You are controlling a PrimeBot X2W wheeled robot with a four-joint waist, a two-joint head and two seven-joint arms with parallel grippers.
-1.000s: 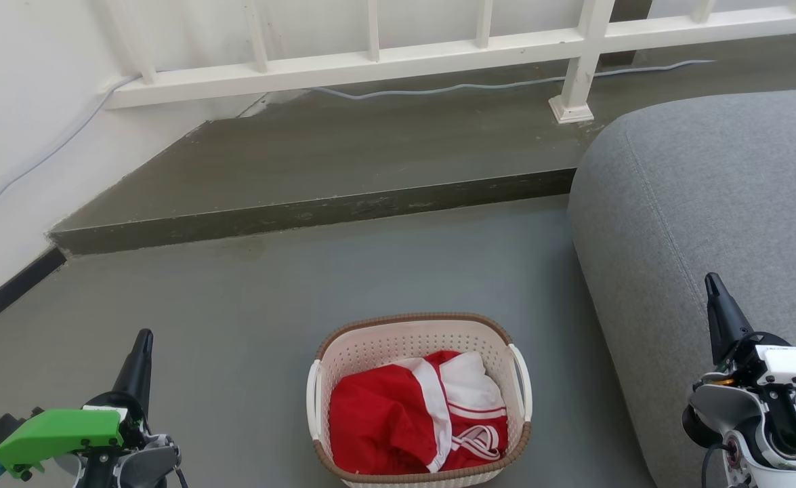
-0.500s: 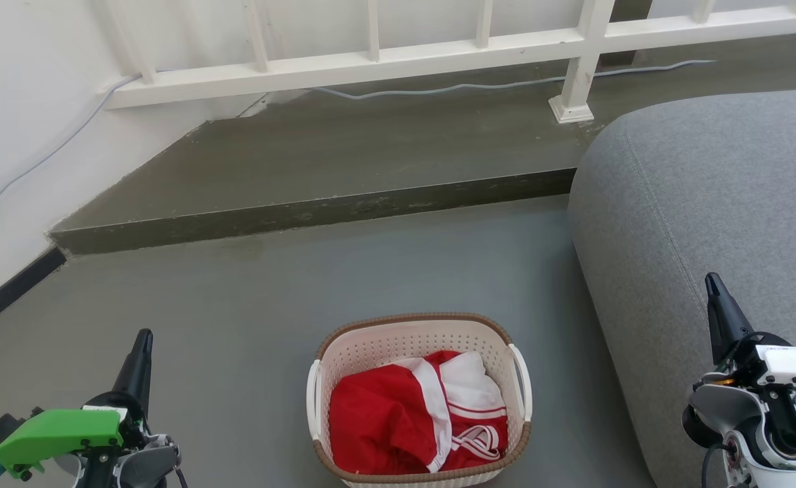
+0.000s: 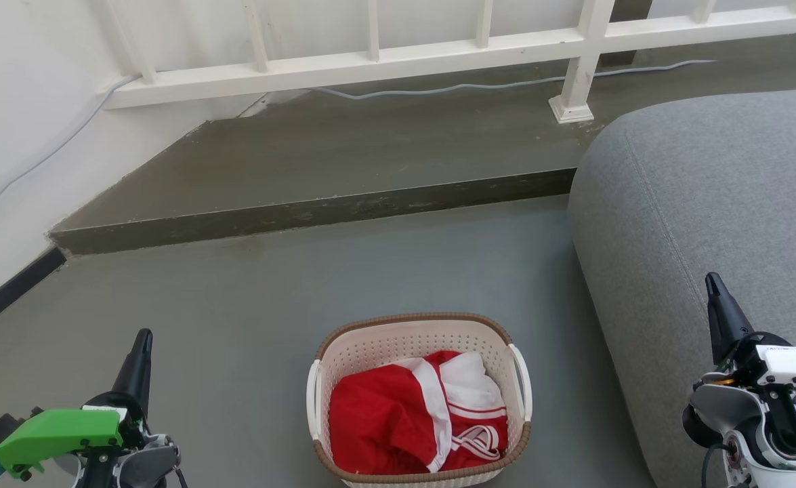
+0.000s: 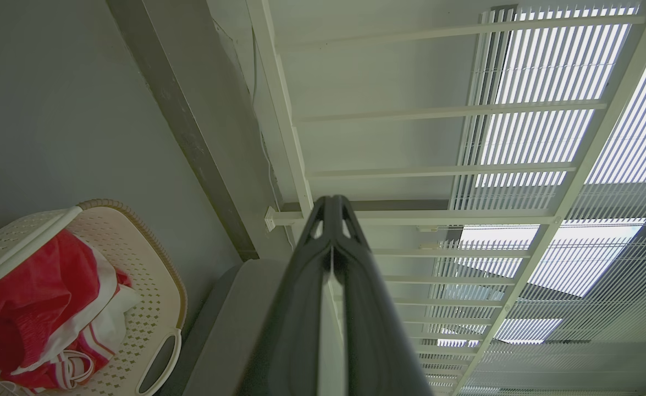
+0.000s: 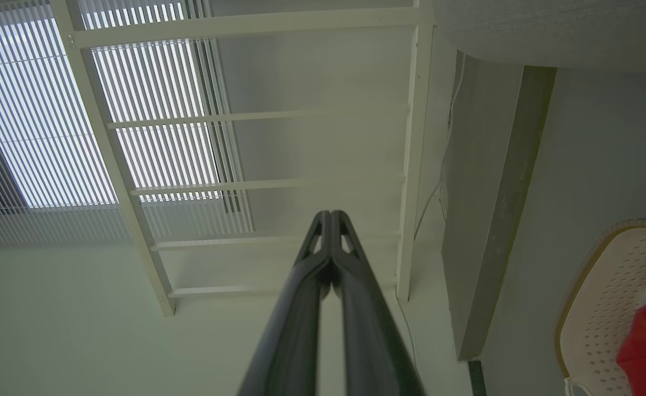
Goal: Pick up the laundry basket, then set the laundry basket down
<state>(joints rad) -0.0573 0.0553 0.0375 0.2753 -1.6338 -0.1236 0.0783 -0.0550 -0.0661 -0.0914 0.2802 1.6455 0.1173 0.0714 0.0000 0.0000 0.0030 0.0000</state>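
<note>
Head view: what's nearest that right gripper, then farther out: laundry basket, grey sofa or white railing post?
From the right gripper:
1. The grey sofa, right beside it.
2. The laundry basket, lower middle, to its left.
3. The white railing post, far ahead at the top.

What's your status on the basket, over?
Left gripper shut, right gripper shut, both empty, either side of basket. Basket on floor, red clothes inside. Sofa close on its right.

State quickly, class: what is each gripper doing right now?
Left gripper: closed, holding nothing.
Right gripper: closed, holding nothing.
</note>
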